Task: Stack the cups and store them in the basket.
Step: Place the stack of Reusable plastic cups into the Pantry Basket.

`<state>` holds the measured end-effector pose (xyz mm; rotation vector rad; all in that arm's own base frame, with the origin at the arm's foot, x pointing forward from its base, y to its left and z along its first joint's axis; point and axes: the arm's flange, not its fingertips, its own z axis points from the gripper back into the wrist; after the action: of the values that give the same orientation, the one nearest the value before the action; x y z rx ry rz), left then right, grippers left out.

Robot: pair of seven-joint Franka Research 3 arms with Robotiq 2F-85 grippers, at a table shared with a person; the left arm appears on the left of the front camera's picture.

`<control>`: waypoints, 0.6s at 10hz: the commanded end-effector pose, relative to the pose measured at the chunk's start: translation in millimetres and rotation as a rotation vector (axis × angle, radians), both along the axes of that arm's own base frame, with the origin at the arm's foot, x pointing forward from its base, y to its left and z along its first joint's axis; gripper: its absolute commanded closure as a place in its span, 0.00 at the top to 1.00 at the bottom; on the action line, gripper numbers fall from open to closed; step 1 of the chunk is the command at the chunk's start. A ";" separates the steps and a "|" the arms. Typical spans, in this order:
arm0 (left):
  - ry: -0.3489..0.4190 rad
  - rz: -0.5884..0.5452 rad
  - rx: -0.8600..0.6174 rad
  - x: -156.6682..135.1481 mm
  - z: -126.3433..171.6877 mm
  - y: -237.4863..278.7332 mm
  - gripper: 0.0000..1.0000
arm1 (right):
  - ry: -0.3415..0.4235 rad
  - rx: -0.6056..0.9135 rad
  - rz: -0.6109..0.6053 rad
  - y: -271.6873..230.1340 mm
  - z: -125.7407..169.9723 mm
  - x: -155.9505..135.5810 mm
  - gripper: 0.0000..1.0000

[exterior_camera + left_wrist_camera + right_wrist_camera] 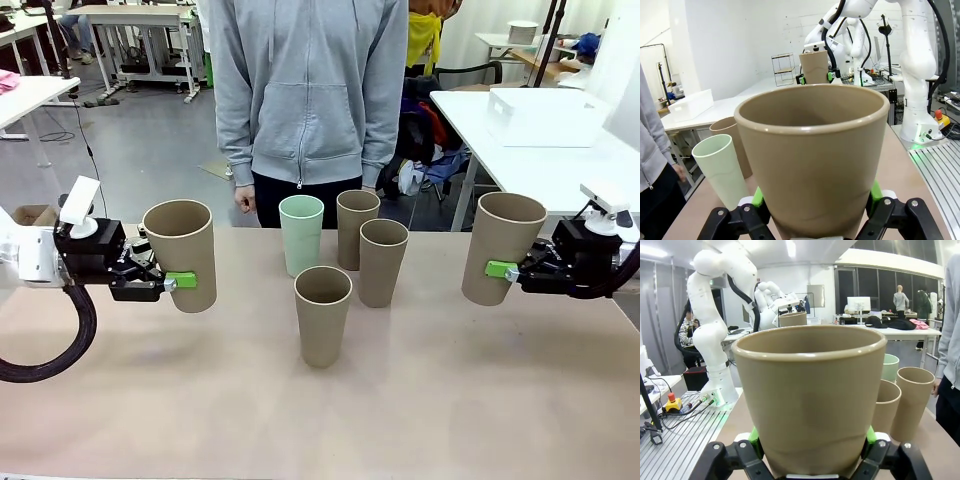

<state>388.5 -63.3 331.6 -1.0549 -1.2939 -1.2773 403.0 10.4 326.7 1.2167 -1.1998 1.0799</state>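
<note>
Left end effector (183,280) tight around one matte tapered tan cup (180,240), right end effector (500,268) around a second tan cup (506,240).

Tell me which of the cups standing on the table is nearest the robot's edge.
The lone tan-brown cup in the middle front; the mint green cup and the other two tan-brown cups stand behind it, toward the person.

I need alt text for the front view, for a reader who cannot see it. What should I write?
The left claw and the right claw each grip a tan cup, one at each side. Between them a mint green cup and three tan cups stand on the table; a person in grey stands behind.
</note>
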 end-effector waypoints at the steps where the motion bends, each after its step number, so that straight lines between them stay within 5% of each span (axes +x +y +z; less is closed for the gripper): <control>1: -0.008 0.001 0.002 0.1 1.6 0.5 0.85 | -0.017 -0.006 -0.006 -0.3 1.2 -1.7 0.84; 6: -0.008 0.001 0.002 0.1 1.6 0.5 0.85 | -0.017 -0.006 -0.006 -0.3 1.2 -1.7 0.84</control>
<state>388.5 -63.3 331.6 -1.0549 -1.2939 -1.2772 403.0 10.4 326.7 1.2166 -1.1999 1.0799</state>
